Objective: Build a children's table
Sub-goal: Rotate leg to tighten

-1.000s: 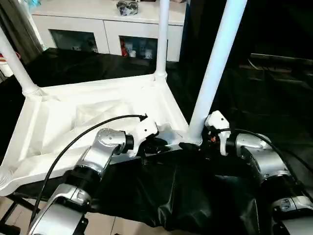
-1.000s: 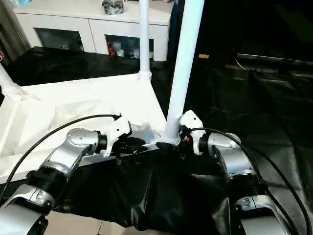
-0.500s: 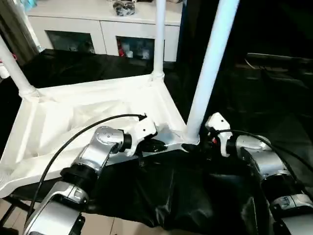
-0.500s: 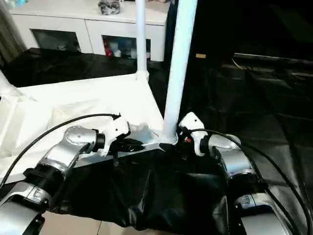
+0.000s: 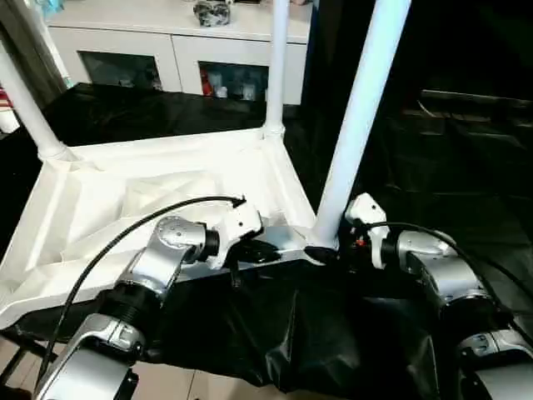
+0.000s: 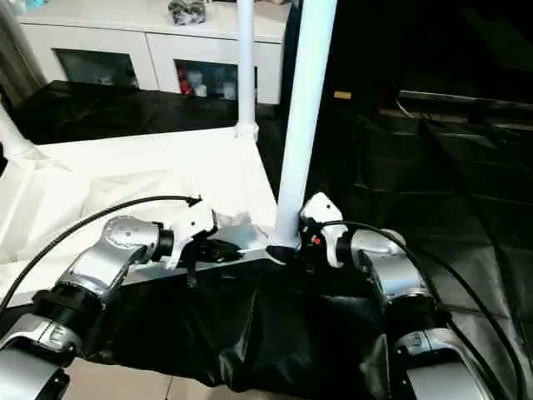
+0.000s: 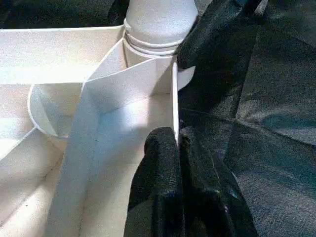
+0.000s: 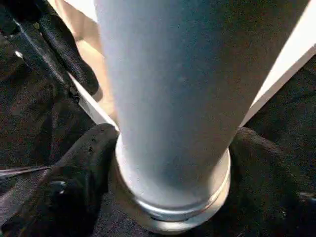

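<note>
The children's table lies upside down: its white ribbed tabletop [image 5: 125, 200] rests on a black sheet. White legs stand up from its corner sockets: one at the near right [image 5: 358, 125], one at the far right [image 5: 276, 67] and one at the far left [image 5: 25, 108]. My left gripper [image 5: 262, 250] is shut on the tabletop's thin near rim [image 7: 174, 98], just left of the near-right socket. My right gripper [image 5: 329, 252] reaches in from the right. Its black fingers [image 8: 84, 163] hug both sides of the near-right leg's base [image 8: 173, 123].
A white cabinet [image 5: 179, 50] with glass doors stands behind the table. The black sheet [image 5: 291, 333] hangs in folds over the near edge, with pale floor [image 5: 166, 387] below it. More dark covered surface [image 5: 450, 167] stretches to the right.
The right gripper's fingers have drawn in around the leg's base. The left gripper stays clamped on the rim. The view has shifted slightly.
</note>
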You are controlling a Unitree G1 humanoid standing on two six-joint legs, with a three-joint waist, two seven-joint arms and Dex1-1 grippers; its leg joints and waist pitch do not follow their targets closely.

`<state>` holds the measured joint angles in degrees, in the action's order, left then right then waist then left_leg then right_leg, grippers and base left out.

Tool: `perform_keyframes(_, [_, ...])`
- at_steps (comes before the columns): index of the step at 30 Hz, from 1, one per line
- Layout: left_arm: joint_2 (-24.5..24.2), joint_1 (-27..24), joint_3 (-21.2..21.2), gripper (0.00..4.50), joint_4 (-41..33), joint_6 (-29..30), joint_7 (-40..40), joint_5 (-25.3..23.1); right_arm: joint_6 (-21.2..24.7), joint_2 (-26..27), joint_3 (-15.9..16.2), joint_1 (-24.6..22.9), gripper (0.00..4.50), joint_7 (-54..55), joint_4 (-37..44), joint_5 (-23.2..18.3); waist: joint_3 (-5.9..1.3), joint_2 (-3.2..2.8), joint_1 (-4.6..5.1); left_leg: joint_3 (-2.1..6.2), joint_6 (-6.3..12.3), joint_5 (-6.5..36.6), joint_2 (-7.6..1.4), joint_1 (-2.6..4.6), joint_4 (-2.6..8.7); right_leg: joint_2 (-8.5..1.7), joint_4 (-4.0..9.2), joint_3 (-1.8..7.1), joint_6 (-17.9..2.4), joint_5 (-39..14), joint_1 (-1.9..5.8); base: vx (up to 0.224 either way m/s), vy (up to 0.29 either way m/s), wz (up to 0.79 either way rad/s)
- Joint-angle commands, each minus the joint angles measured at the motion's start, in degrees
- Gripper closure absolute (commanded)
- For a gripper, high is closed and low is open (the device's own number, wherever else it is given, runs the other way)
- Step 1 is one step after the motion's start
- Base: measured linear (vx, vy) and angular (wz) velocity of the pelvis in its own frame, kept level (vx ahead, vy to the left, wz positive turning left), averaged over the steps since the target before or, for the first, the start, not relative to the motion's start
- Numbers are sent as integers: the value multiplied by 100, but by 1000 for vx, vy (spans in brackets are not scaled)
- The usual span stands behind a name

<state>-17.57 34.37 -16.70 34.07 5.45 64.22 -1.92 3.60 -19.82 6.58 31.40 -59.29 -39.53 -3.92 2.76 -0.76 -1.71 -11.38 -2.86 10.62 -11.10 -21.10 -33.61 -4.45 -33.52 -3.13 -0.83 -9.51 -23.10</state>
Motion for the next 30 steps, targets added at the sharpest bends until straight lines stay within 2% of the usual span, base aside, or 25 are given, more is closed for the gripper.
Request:
perform_keyframes(1, [-34, -127, -191, 450, -27, 88, 123, -62, -45, 25, -48, 170, 113, 20, -53, -21, -370, 41, -23, 80, 370, 1121, -223, 66, 356, -346, 334, 198, -1439, -1232, 279, 0, 0, 0])
perform_keyframes(10, [-125, -206, -190, 450, -92, 71, 199, -52, -108, 121, -15, 156, 135, -92, -23, -127, -373, 44, 10, 83, 383, 1121, -224, 58, 354, -343, 326, 197, -1454, -1212, 282, 0, 0, 0])
perform_keyframes(15, [-135, -242, -204, 450, -140, 105, 184, -56, -119, 159, -21, 139, 170, -56, -38, -138, -373, 38, 13, 83, 371, 1117, -227, 63, 355, -344, 324, 197, -1462, -1209, 279, 0, 0, 0])
perform_keyframes(16, [-130, -250, -209, 450, -164, 123, 179, -51, -48, 186, -66, 149, 118, -64, -35, -201, -372, 39, 15, 81, 371, 1117, -224, 63, 353, -343, 326, 198, -1464, -1211, 279, 0, 0, 0])
perform_keyframes(21, [-121, -240, -227, 450, -160, 125, 164, -51, -84, 199, -61, 180, 78, 16, -57, -152, -379, 18, 10, 83, 358, 1113, -235, 75, 357, -339, 321, 197, -1478, -1168, 267, 0, 0, 0])
perform_keyframes(23, [-125, -223, -236, 450, -141, 113, 154, -54, -260, 195, -16, 206, 70, 188, -151, 4, -383, 16, -14, 75, 325, 1080, -232, 90, 353, -343, 314, 206, -1505, -1074, 256, 0, 0, 0])
perform_keyframes(27, [-134, -221, -238, 450, -146, 117, 142, -60, -169, 225, -30, 206, 70, 79, -154, -60, -373, 21, -25, 77, 321, 1141, -226, 78, 360, -340, 317, 202, -1482, -1127, 276, 0, 0, 0])
perform_keyframes(30, [-149, -225, -244, 450, -158, 123, 141, -68, -116, 233, -11, 196, 108, 71, -147, -75, -379, 20, -28, 78, 323, 1120, -230, 77, 358, -340, 309, 203, -1477, -1098, 278, 0, 0, 0])
